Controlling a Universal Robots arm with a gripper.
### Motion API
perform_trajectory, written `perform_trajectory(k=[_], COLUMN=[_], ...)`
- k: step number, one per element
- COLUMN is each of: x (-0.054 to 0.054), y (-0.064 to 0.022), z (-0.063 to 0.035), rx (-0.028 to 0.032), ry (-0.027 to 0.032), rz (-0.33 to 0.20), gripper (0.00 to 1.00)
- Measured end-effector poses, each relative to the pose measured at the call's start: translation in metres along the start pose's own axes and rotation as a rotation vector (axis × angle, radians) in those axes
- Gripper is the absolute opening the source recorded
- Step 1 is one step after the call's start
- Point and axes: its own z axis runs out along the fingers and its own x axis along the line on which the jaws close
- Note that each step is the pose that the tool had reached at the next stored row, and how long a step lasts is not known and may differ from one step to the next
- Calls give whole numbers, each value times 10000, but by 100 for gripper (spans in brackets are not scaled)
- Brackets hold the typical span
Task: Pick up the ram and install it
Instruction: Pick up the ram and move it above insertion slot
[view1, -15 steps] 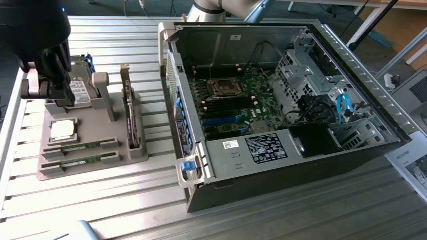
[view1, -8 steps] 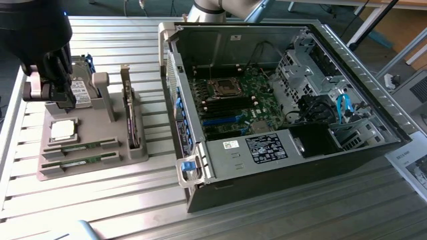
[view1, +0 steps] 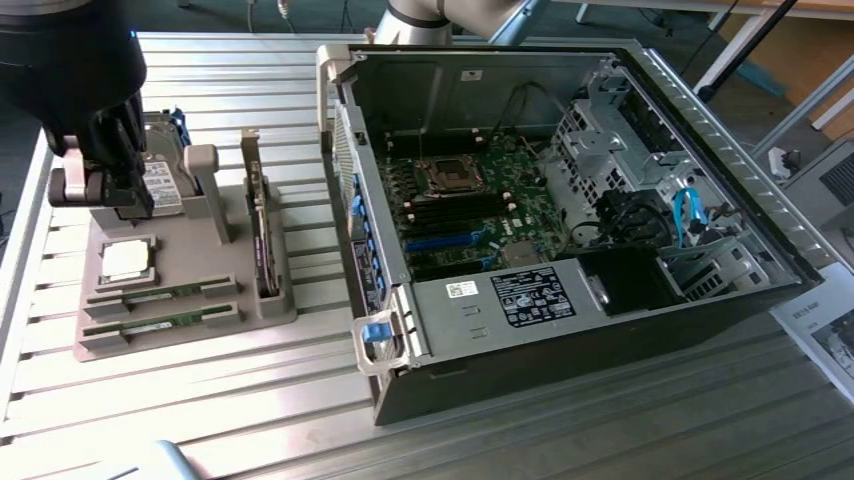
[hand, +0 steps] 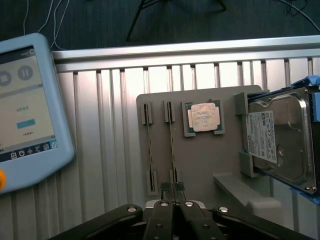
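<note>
The end effector (hand: 173, 189) hung over the near edge of the gray holder (hand: 200, 162) with its two fingers pressed flat together and nothing between them. In the wrist view their tips lined up with one end of the ram (hand: 171, 145), which stood on edge in its slot in the holder. Whether the tips touched that end could not be told. A second ram stick (hand: 149, 147) stood in the neighbouring slot of the holder, parallel to the first and on the side away from the processor (hand: 203, 117). The square silver processor lay flat in a recess of the holder, just beside the ram. A hard drive (hand: 280, 140) leaned in a bracket at the holder's end beyond the processor, and in the exterior view a wider green expansion card (view1: 267, 250) stood upright in a slot along the holder's side toward the exterior view's right. The holder rested on the slatted metal counter (view1: 200, 420). An open computer case (view1: 694, 110) lay on its side just beside the holder, at the exterior view's right, with its motherboard (view1: 481, 200) exposed. A pale blue teach pendant (hand: 25, 110) lay on the counter near the holder, on the side of the second ram stick.
</note>
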Motion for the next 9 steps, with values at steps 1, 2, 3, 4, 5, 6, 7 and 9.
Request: perform_trajectory(k=[1,2,3,4,5,6,7,9], x=[0,0,0,0,0,0,0,0], y=[0,0,0,0,0,0,0,0], z=[4,8,8,9,9,9,9,10], rx=[0,-1,-1,0,0,0,0,1], ry=[0,1,1,0,0,0,0,-1], rz=[-1,-2,-3,-3,-3,-3,-3,-3], gripper=[11,11,11,11,11,11,11,11])
